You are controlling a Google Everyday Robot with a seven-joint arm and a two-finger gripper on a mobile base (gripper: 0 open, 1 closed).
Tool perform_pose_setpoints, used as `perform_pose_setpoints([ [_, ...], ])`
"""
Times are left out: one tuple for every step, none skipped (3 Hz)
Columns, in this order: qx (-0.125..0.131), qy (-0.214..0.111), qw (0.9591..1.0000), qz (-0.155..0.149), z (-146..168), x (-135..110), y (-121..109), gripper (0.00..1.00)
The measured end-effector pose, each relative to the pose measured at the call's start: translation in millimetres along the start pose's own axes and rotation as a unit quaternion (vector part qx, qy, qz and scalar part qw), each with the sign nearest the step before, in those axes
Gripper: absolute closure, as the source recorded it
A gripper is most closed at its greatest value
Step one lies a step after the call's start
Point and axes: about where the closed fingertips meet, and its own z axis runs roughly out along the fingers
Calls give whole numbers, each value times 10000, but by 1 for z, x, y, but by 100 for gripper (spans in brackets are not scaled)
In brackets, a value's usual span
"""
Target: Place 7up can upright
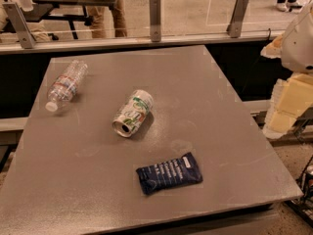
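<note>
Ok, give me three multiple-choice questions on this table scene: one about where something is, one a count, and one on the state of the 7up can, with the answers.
1. Where does the dark blue packet lie relative to the 7up can?
A) nearer the table's front edge
B) behind it, by the glass rail
C) on top of it

2. How many things lie on the table?
A) two
B) three
C) five

3. How is the 7up can placed?
A) upright
B) on its side
C) crushed flat

Answers:
1. A: the packet sits lower in the view than the can, toward the near edge.
2. B: there is a water bottle, the can and the packet.
3. B: its body lies along the tabletop and its silver end points sideways. The gripper is at the view's right edge, beyond the table.
</note>
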Motion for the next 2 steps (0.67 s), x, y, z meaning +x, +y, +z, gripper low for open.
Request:
perform_pose_setpoints([
  [1, 0, 10000, 0, 0, 0, 0, 0],
  [31, -153, 9997, -161, 4, -11, -9, 0],
])
